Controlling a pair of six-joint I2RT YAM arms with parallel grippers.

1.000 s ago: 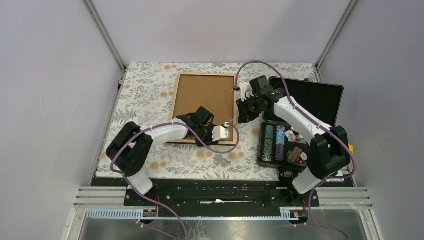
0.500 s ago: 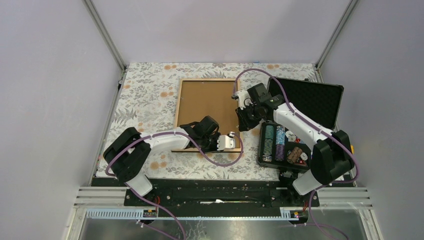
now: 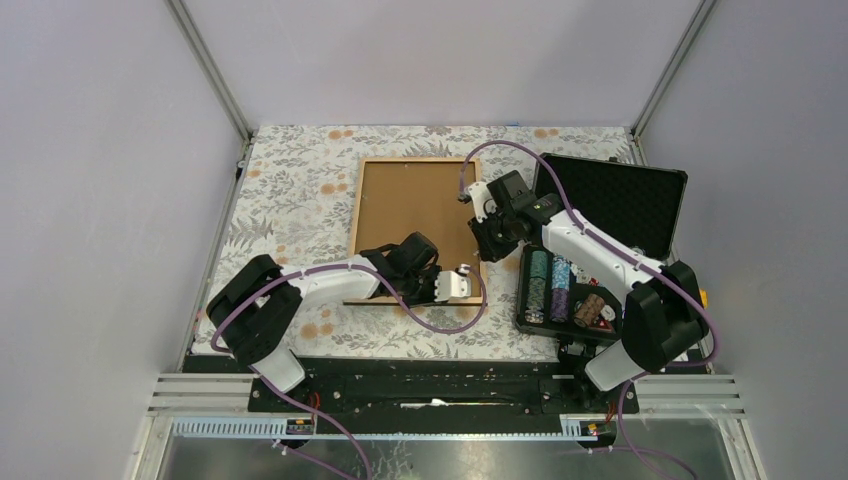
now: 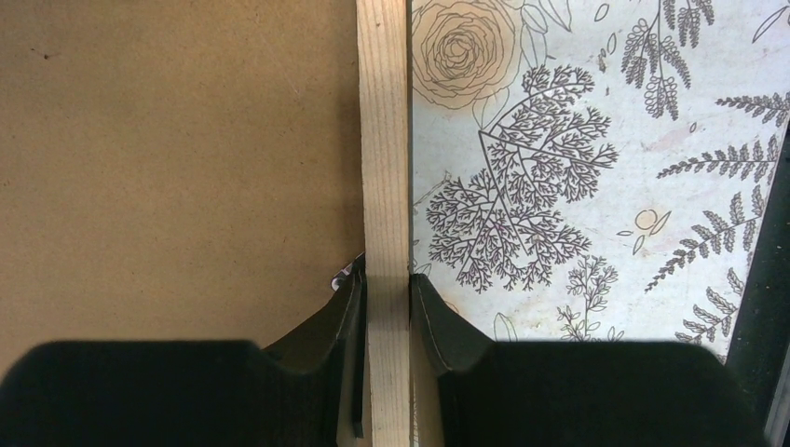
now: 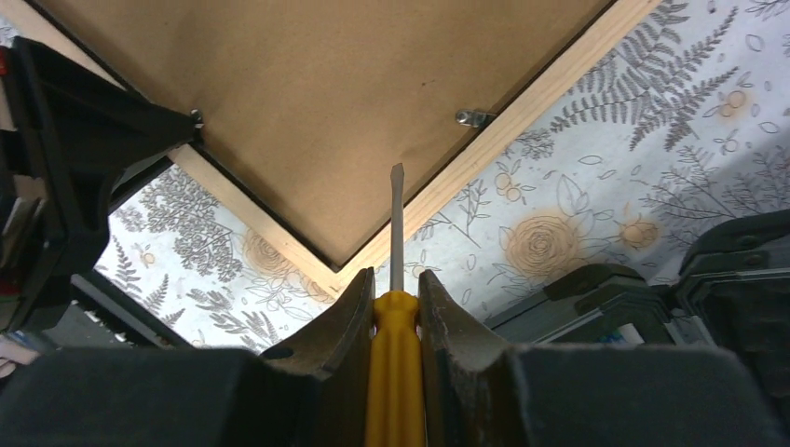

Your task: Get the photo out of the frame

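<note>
The frame [image 3: 412, 215] lies face down on the floral cloth, brown backing board up, light wood edge around it. The photo is hidden under the backing board. My left gripper [image 3: 430, 288] is shut on the frame's near wood edge [image 4: 384, 140], one finger on the backing side and one on the cloth side [image 4: 387, 289]. My right gripper [image 3: 487, 235] is shut on a yellow-handled screwdriver [image 5: 396, 372]. Its flat tip hangs over the backing board near the frame's near right corner, short of a metal clip [image 5: 473, 117]. A second clip [image 5: 196, 115] sits beside the left gripper.
An open black case [image 3: 610, 200] with a foam-lined lid stands right of the frame, with poker chips [image 3: 550, 285] in its near half. Its edge shows in the right wrist view [image 5: 606, 298]. The cell's walls and metal posts border the cloth.
The frame has slid a little toward the near edge with my left gripper on it. My right gripper with the screwdriver has moved slightly nearer.
</note>
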